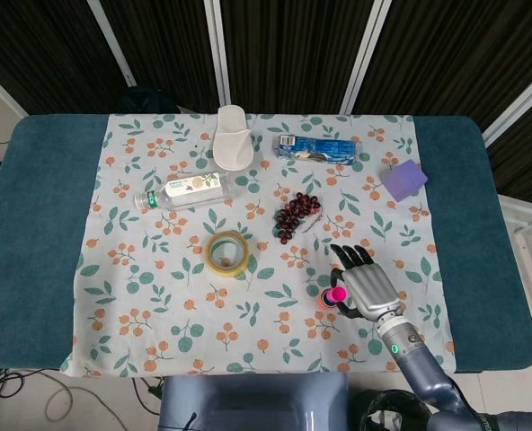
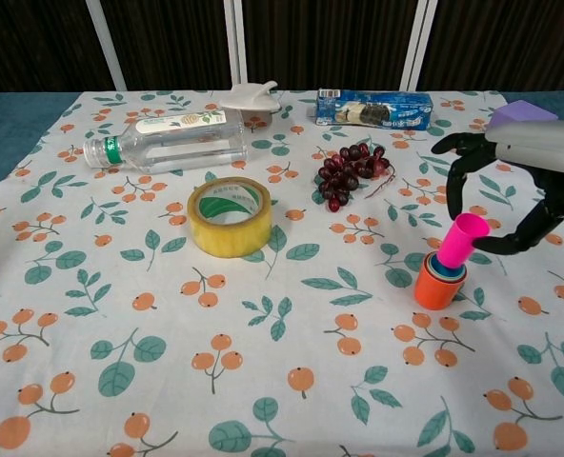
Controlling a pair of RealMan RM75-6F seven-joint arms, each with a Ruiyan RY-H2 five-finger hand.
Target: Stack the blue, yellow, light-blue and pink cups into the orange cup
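While nested: one pink cup (image 2: 459, 240), one orange cup (image 2: 438, 283).

A clear plastic bottle (image 2: 166, 139) lies on its side at upper left. A yellow tape roll (image 2: 229, 216) sits centre-left, dark grapes (image 2: 348, 172) above centre, a blue snack packet (image 2: 373, 109) along the top, a white holder (image 2: 250, 95) beside it, and a purple block (image 1: 403, 180) at upper right.
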